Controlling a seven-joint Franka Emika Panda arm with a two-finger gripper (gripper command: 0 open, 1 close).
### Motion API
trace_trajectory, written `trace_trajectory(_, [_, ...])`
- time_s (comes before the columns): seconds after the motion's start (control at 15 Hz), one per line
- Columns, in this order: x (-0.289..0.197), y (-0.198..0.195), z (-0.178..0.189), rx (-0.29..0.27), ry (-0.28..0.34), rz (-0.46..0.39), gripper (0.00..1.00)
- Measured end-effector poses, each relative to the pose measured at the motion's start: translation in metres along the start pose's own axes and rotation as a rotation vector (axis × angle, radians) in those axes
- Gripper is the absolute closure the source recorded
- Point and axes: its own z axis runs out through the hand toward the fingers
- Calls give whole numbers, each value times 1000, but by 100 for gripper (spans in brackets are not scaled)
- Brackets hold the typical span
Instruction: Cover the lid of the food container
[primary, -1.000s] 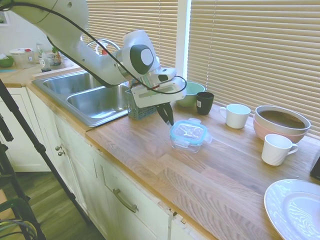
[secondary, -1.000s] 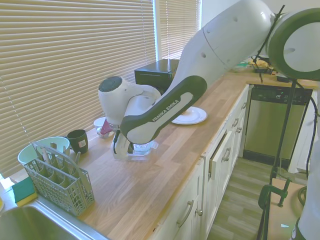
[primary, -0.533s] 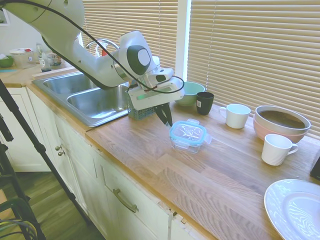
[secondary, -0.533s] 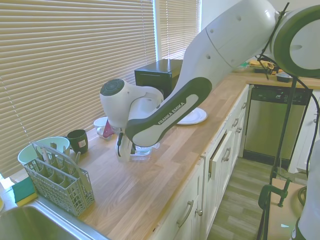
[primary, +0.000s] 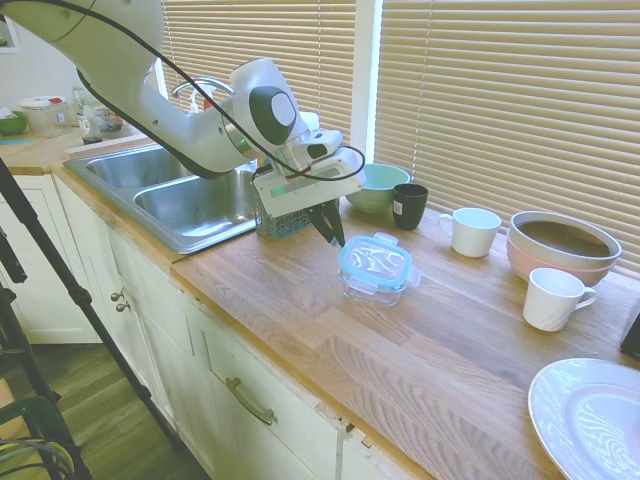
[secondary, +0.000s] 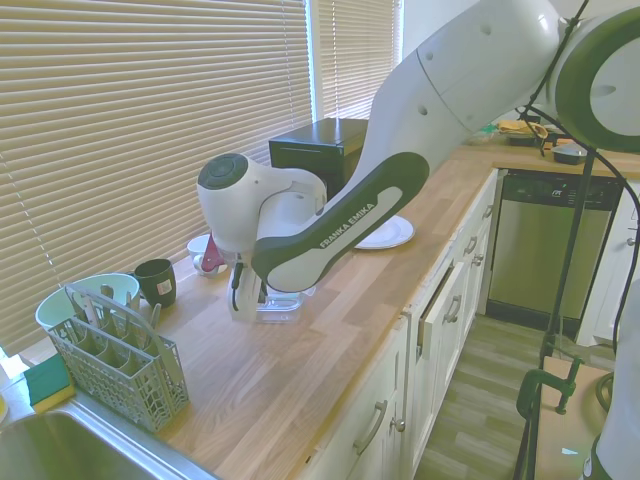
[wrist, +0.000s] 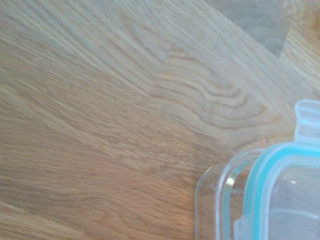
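The lid (primary: 375, 260) lies on the container (primary: 372, 284) in the middle of the desk (primary: 330, 330), a little shifted in the wrist view. The claw (primary: 330, 228) hangs just beside it – fingers together, empty. Next move, probably: press the lid square.

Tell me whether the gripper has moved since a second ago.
Yes. In the first exterior view the gripper has drawn up and back from the lid, toward the grey utensil caddy beside the sink.
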Motion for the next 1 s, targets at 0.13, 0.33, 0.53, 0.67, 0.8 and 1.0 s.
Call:
trace_trajectory(0.13, [-2, -1, 6, -12, -1, 1, 100])
trace_trajectory(0.33, [-2, -1, 9, -16, -4, 3, 100])
trace_trajectory(0.53, [-4, -1, 15, -21, -12, 1, 100])
trace_trajectory(0.67, [-3, -2, 17, -22, -12, 1, 100])
trace_trajectory(0.8, [-2, -1, 17, -22, -13, 3, 0])
trace_trajectory(1.0, [-1, 1, 18, -22, -15, 10, 0])
